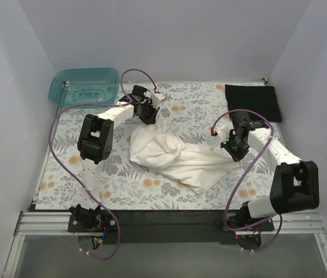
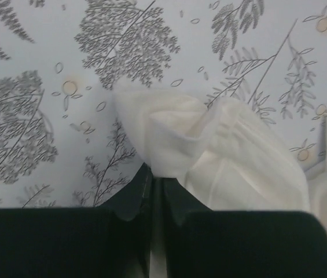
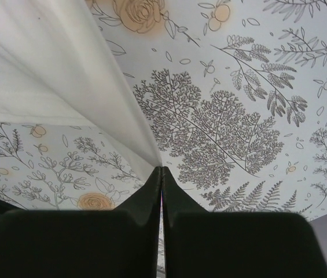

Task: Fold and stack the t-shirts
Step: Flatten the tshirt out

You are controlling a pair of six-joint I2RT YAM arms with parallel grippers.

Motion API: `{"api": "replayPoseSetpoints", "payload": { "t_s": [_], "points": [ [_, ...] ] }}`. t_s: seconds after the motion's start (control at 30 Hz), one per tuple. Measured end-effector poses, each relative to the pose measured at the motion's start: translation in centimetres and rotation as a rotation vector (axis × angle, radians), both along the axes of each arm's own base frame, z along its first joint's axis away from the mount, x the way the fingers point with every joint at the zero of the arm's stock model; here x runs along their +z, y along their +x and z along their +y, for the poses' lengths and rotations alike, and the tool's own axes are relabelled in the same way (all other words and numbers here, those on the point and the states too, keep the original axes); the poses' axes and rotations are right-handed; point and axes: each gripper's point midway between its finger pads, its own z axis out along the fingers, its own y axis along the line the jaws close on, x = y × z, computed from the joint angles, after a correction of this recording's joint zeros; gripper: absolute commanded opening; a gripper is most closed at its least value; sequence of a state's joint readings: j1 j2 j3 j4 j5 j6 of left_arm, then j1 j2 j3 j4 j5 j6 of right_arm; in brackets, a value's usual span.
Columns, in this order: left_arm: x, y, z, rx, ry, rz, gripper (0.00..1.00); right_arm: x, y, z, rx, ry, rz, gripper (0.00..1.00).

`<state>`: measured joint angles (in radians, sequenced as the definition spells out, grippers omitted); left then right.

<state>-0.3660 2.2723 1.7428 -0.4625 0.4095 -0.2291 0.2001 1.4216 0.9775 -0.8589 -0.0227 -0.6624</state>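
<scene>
The cream-white t-shirt (image 1: 175, 156) lies bunched and stretched across the middle of the floral cloth. My left gripper (image 1: 150, 114) is shut on its far left end, and white fabric (image 2: 175, 136) bulges from between the fingers. My right gripper (image 1: 232, 152) is shut on its right end, and a taut fold of the shirt (image 3: 65, 75) runs up and left from the fingertips. The black t-shirt (image 1: 250, 101) lies folded flat at the far right corner, apart from both grippers.
A translucent teal tub (image 1: 84, 86) stands at the far left corner. The grey-and-orange floral cloth (image 1: 94, 185) covers the table. White walls close in the left, far and right sides. Purple cables loop beside both arms.
</scene>
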Motion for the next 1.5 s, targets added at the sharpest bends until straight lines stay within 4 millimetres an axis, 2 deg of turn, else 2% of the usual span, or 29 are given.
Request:
{"api": "replayPoseSetpoints", "payload": {
  "t_s": [0.07,0.17,0.27,0.37,0.4,0.43,0.5,0.63,0.67,0.73,0.77,0.83,0.9,1.0,1.07,1.13,1.17,1.23,1.33,1.4,1.43,1.5],
  "points": [
    [0.3,-0.4,0.9,0.030,0.019,-0.007,0.00,-0.1,0.1,-0.7,-0.014,-0.008,-0.001,0.01],
    [1.4,-3.1,5.1,0.113,0.074,0.026,0.00,-0.2,0.0,-2.1,-0.031,-0.029,0.001,0.01],
    [4.6,-6.2,11.5,0.241,0.122,0.031,0.00,-0.1,0.0,-3.2,-0.039,-0.041,-0.003,0.01],
    [8.1,-9.1,19.4,0.410,0.169,-0.017,0.00,-0.4,-0.3,-3.5,-0.033,-0.047,0.006,0.01],
    [8.4,-10.5,21.9,0.462,0.192,-0.024,0.00,-0.5,-0.5,-3.5,-0.028,-0.046,0.011,0.01],
    [8.1,-12.3,24.3,0.511,0.223,-0.031,0.00,-0.6,-0.5,-3.5,-0.023,-0.046,0.013,0.01],
    [5.8,-17.0,27.7,0.574,0.315,0.021,0.00,-0.6,-0.6,-3.4,-0.010,-0.043,0.016,0.01],
    [-0.6,-24.8,30.9,0.597,0.457,0.238,0.00,-0.8,-0.6,-3.5,0.003,-0.050,0.024,0.01],
    [-0.6,-24.7,31.5,0.609,0.463,0.234,0.04,-0.9,-0.7,-3.6,0.007,-0.052,0.025,0.01],
    [-0.4,-24.4,32.7,0.637,0.459,0.232,0.26,-0.9,-0.7,-3.6,0.014,-0.054,0.025,0.01],
    [-0.3,-24.4,32.7,0.631,0.436,0.254,0.46,-0.9,-0.7,-3.6,0.015,-0.054,0.027,0.01],
    [0.7,-23.8,32.3,0.607,0.366,0.280,0.59,-1.0,-0.8,-3.6,0.015,-0.056,0.030,0.01],
    [3.4,-21.8,30.4,0.563,0.239,0.244,0.66,-1.0,-0.8,-3.7,0.016,-0.058,0.030,0.01],
    [7.9,-17.7,26.3,0.456,0.115,0.109,0.67,-1.0,-0.8,-3.7,0.015,-0.057,0.030,0.01],
    [10.2,-15.8,21.4,0.343,0.049,0.035,0.67,-1.0,-0.8,-3.7,0.015,-0.057,0.030,0.01],
    [11.1,-15.1,16.8,0.243,-0.006,0.016,0.67,-1.0,-0.9,-3.7,0.014,-0.056,0.032,0.01],
    [11.0,-14.9,14.6,0.197,-0.028,0.024,0.67,-1.0,-0.9,-3.7,0.013,-0.056,0.033,0.01],
    [9.9,-14.4,11.3,0.147,-0.054,0.069,0.68,-1.0,-1.0,-3.7,0.012,-0.056,0.036,0.01],
    [6.6,-13.6,8.6,0.125,-0.046,0.157,0.67,-1.0,-1.1,-3.7,0.010,-0.056,0.041,0.01],
    [4.0,-13.7,7.6,0.117,-0.023,0.224,0.65,-1.0,-1.2,-3.7,0.009,-0.056,0.046,0.01],
    [2.7,-14.0,7.4,0.114,-0.006,0.259,0.61,-1.1,-1.2,-3.7,0.008,-0.056,0.050,0.01],
    [0.7,-14.8,7.5,0.117,0.030,0.321,0.35,-1.2,-1.3,-3.7,0.008,-0.057,0.061,0.01]
  ]
}}
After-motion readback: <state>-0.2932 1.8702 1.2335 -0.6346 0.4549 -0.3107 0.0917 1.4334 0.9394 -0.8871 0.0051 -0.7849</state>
